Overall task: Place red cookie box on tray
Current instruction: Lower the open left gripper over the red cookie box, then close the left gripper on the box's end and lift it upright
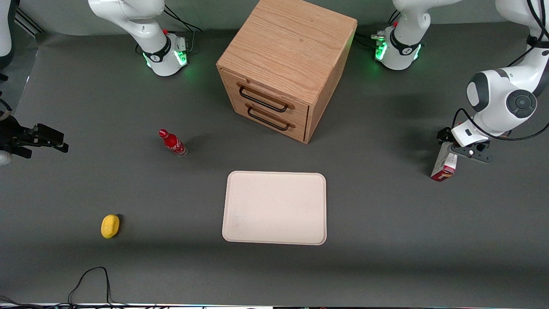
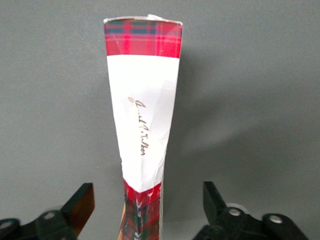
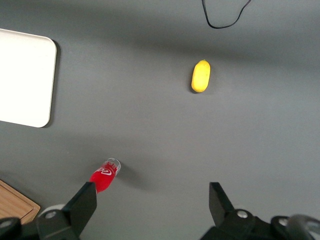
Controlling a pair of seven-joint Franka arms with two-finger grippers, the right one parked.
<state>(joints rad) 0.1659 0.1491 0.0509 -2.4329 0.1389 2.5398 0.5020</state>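
The tray (image 1: 274, 208) lies nearest the camera, a flat cream rectangle with rounded corners and a low rim, with nothing on it. The red cookie box (image 1: 444, 163) lies on its side toward the working arm's end of the table, well apart from the tray. The gripper (image 2: 147, 205) is around its far end with fingers (image 2: 82, 202) spread, not touching the cardboard (thin, with tartan print and a white panel). I judge the step is grasping; next the fingers must close, then lift.
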